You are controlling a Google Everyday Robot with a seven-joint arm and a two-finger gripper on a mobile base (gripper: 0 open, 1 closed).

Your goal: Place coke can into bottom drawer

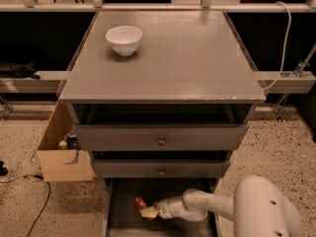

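Coke can at gripper tip, inside bottom drawer.

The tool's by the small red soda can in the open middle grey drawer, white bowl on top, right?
Not the middle. The camera view shows the tool by the small red soda can in the open bottom grey drawer; the white bowl is on top.

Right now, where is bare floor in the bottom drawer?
Bare floor lies between the coke can and the left wall of the bottom drawer. The gripper beside the can and its arm crowd the right.
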